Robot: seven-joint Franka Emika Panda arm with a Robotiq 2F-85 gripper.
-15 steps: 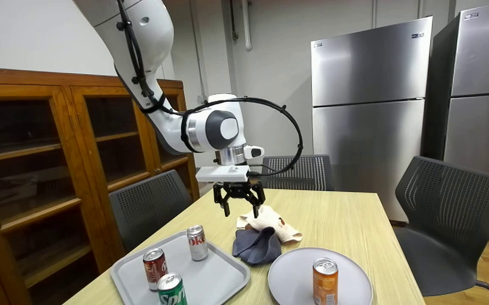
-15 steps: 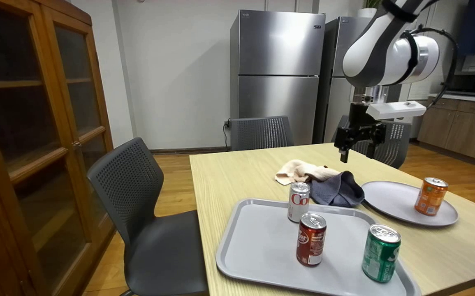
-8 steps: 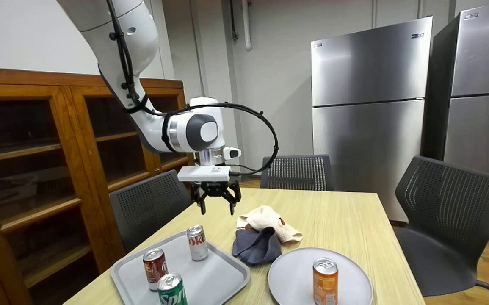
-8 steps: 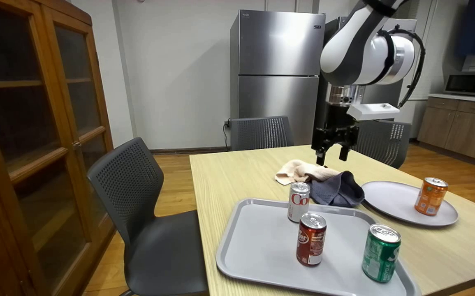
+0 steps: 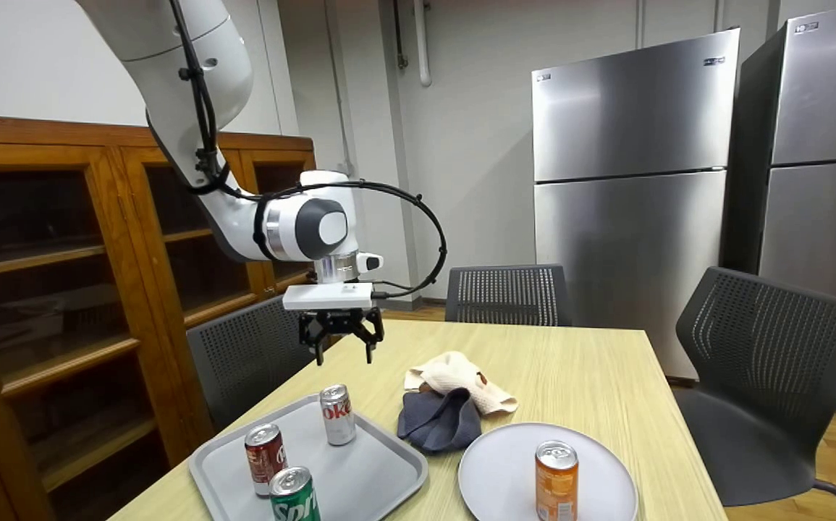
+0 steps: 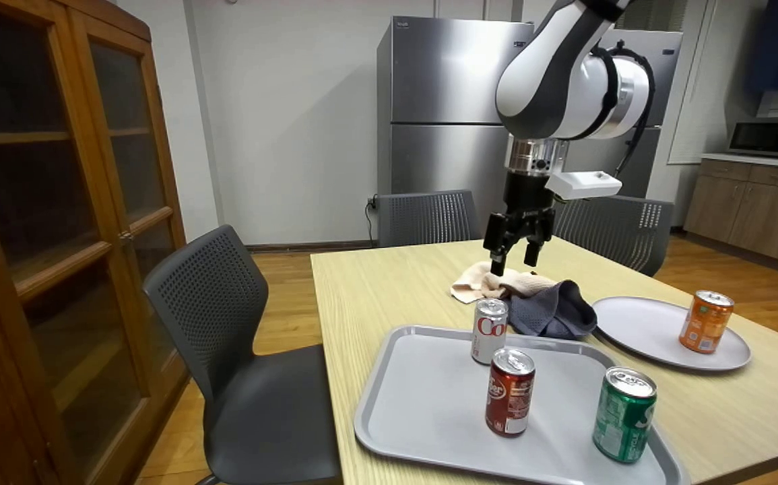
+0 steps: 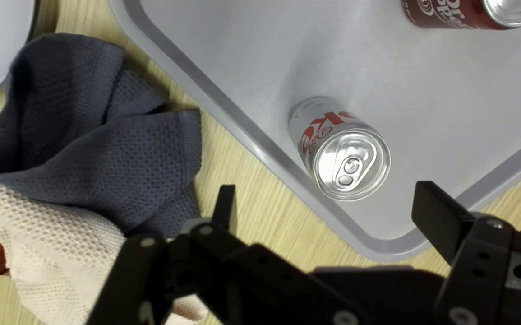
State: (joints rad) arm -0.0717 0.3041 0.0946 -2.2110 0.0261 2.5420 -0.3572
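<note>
A: Here's our pincer [image 5: 344, 359], jaws spread well apart, nothing between them, and we see it hanging in the air over the desk [image 5: 555, 362].

B: Nearest to it, our silver can [image 7: 339, 150]! We have it upright by a corner of the tray [image 6: 429, 397], lower than the jaws and not touched by them.

A: So which step are we in? We'd call it the approach, with no grip made. Taking that can, we reckon, would call for more travel in over the tray, then a straight drop with a jaw either side.

B: Out we go: also standing on the tray, the red can [image 6: 510, 394] and the green can [image 6: 624, 415]. Just beside it, the dark cloth [image 6: 550, 311], bunched up against the pale cloth [image 5: 461, 378]. Past those, the plate [image 5: 490, 463], with the orange can [image 5: 556, 481] upright on it.

A: And what's changed for us? In both exterior views a second ago, the pincer was further off from the silver can; now it has swung across toward it, jaws just as wide.

B: Meanwhile everything lying on the desk, we notice, sits just as it did.
</note>
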